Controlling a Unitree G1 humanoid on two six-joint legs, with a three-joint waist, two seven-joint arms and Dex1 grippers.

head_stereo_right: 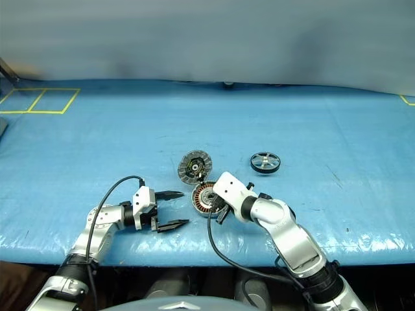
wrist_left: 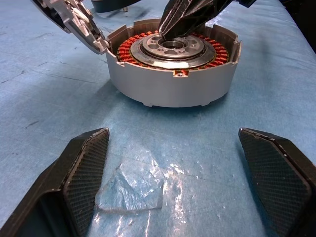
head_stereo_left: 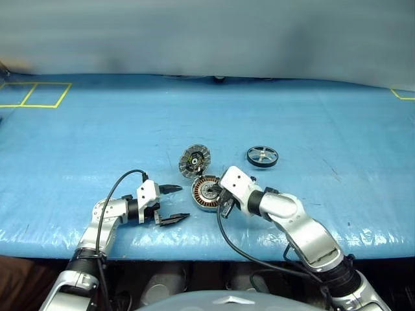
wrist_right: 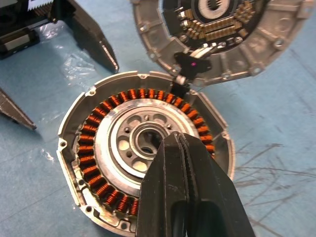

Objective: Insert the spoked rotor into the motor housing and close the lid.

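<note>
The motor housing (head_stereo_left: 206, 192) sits open on the blue table cover (head_stereo_left: 311, 123), copper windings and silver centre exposed. The lid (head_stereo_left: 194, 160) is hinged back on the housing's far side, tilted, inner face showing. The spoked rotor (head_stereo_left: 262, 156) lies flat to the right of the housing, apart from it, not yet picked.

The right gripper (wrist_right: 183, 148) has its fingers pressed together, holding nothing, tip over the housing's silver centre; contact cannot be told. The left gripper (head_stereo_left: 172, 204) has its fingers spread wide and empty, just left of the housing, pointing at its wall.

Likely step: fetch the rotor. The right gripper should lift off the housing, open, then take the rotor by its black rim and bring it down level over the centre. The left could steady the housing wall.

Open cover lies all around the rotor. The table's near edge is close in front of the housing; the standing lid crowds the far side.
</note>
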